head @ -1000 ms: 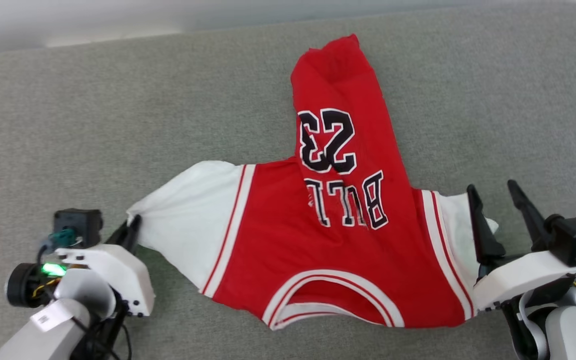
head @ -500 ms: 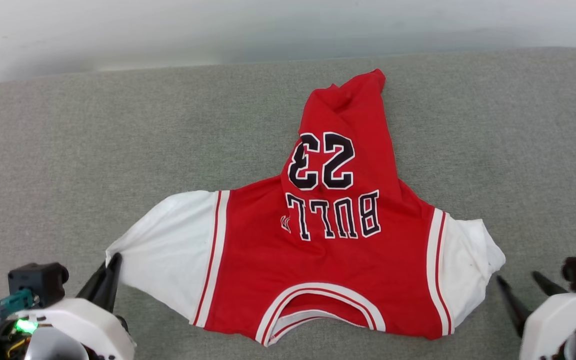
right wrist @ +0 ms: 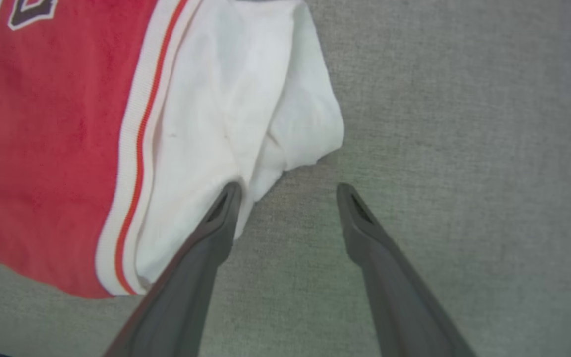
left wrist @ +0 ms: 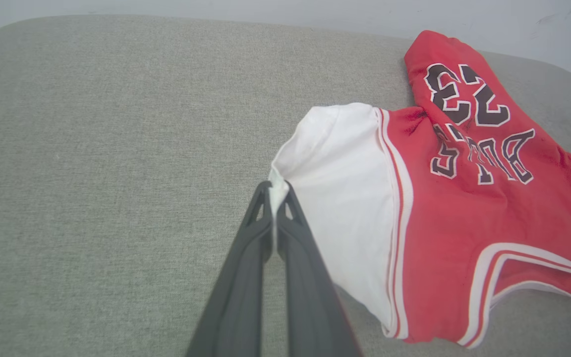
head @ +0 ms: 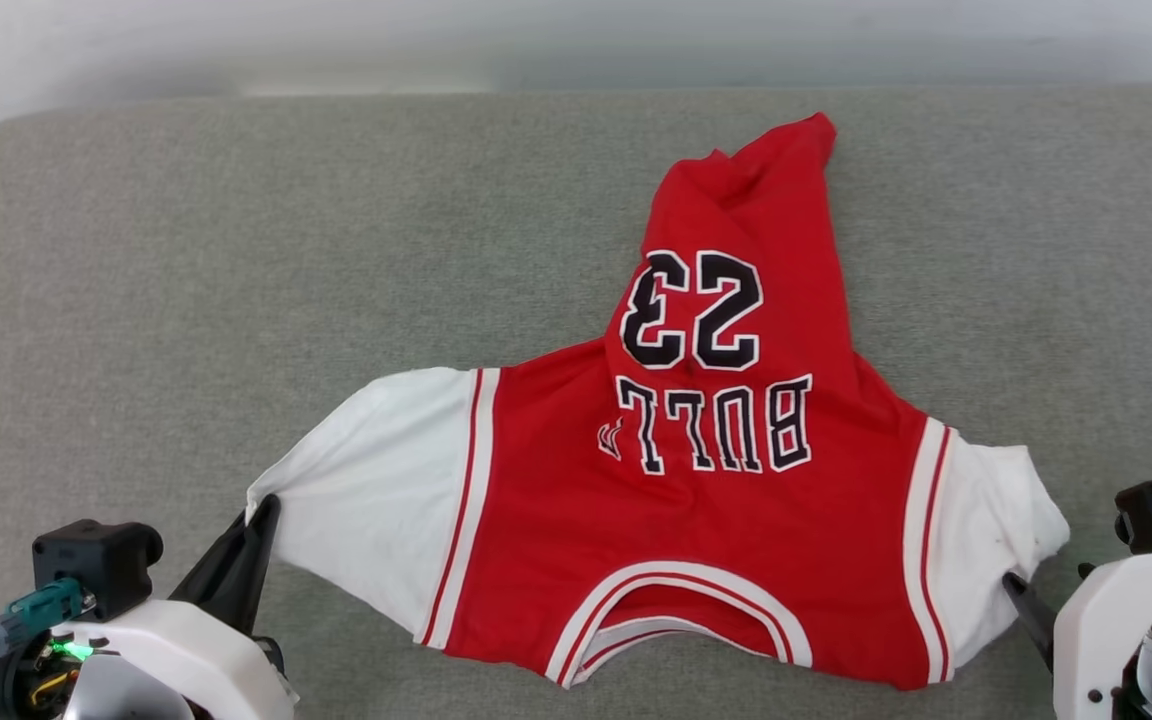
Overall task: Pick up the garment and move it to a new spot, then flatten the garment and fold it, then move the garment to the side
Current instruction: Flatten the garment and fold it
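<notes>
Left gripper [left wrist: 275, 191] is closed on the white sleeve tip of the garment [head: 696, 540], while the right gripper [right wrist: 288, 191] stands spread, one finger against the other sleeve, one over the woven grey cushion [head: 236, 250]. Sleeve to sleeve, the soft red cloth runs parallel to the cushion's far edge between both grippers, its lettered body bunched narrow toward that edge.
</notes>
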You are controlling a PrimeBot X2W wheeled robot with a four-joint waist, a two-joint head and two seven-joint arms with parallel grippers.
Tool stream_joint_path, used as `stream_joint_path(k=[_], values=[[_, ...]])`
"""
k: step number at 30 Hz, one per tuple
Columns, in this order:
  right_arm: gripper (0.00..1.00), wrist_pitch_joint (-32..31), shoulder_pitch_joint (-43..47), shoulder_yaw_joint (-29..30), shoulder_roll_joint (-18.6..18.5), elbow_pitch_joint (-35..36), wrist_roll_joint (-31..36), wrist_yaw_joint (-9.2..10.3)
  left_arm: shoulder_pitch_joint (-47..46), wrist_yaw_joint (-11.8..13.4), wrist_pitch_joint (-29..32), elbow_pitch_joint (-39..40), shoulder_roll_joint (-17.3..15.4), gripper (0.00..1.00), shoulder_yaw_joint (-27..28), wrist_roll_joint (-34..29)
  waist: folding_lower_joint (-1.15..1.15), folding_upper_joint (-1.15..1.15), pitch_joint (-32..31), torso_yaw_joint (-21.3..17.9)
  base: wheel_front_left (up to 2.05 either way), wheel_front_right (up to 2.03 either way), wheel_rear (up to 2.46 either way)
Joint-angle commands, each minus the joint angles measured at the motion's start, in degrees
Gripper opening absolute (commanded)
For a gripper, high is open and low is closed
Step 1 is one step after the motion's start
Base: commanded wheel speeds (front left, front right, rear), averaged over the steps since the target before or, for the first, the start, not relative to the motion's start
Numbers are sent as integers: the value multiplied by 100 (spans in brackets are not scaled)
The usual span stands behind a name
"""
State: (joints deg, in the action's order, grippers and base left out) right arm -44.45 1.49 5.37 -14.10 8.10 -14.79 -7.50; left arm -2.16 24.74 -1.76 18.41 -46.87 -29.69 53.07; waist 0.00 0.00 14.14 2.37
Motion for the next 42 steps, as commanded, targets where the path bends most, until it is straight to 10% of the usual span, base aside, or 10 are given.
stream_joint_path(k=[1,13,14,15,17,42], values=[[100,4,-128,-29,-63,-110,50,2,-88,-1,5,22,-10,0,-13,-47,0,0,78,92,0,0,0],[100,191,-368,-785,-145,-1058,80,-12,-262,-98,24,-91,89,0,-63,-29,0,0,271,319,0,0,0],[80,187,-355,-880,-155,-1116,44,-19,-267,-104,21,-107,96,0,-63,-20,0,0,268,320,0,0,0],[17,194,-349,-953,-177,-1159,23,-31,-267,-117,19,-124,103,0,-67,-12,0,0,259,320,0,0,0],[0,207,-350,-992,-194,-1192,4,-31,-263,-126,20,-146,106,0,-71,-4,0,0,241,315,0,0,0],[0,16,-2417,153,-1287,922,-1582,4,-1144,-41,-271,988,-983,0,1403,-32,0,0,-549,-469,0,0,0]])
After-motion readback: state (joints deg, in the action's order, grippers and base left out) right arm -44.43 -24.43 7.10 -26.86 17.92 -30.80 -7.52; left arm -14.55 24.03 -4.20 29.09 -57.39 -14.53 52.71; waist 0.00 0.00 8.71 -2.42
